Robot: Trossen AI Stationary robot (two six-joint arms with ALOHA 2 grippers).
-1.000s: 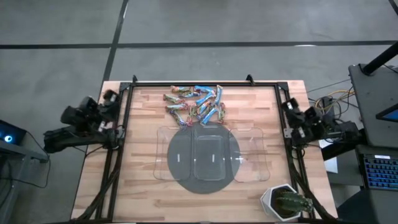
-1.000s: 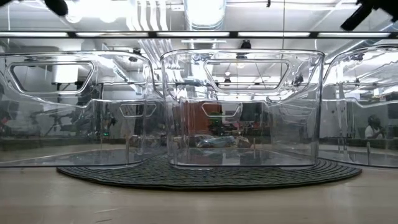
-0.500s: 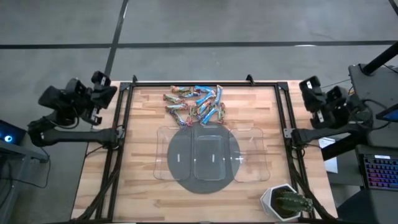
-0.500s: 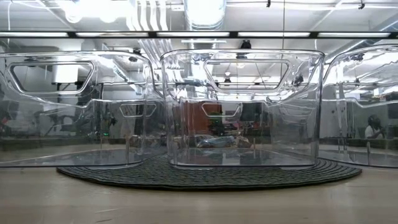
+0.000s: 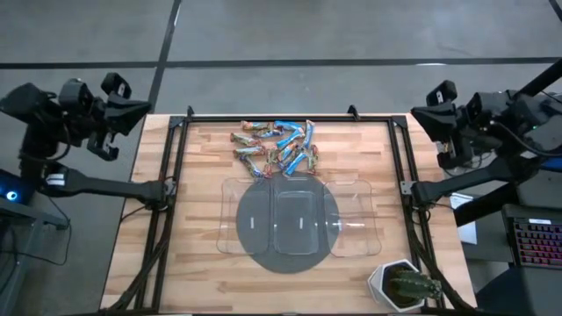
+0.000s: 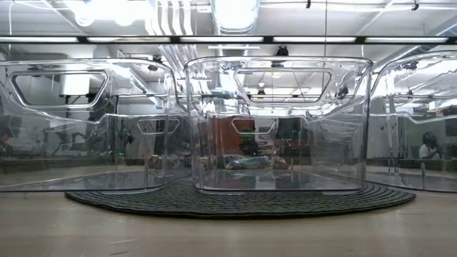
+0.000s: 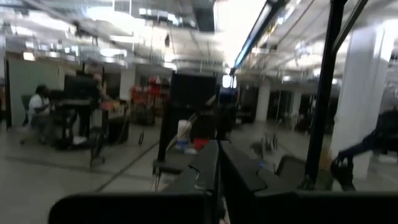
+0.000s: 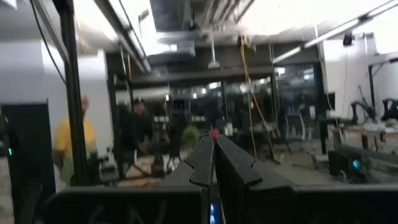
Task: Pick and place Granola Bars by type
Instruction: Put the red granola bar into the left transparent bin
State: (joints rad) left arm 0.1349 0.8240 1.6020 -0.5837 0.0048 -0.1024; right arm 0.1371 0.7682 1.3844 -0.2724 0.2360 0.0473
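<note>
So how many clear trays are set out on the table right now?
3, side by side in a row below the bar pile: left tray, middle tray and right tray. The middle one sits on the dark round mat; the left and right ones only partly.

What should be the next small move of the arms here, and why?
Probably one arm, say the left gripper, should swing in over the granola bars and open. Both it and the right gripper are shut, empty and raised outside the table frame. All bars lie in one mixed pile at the table's far edge, and the three clear trays appear to hold none.
</note>
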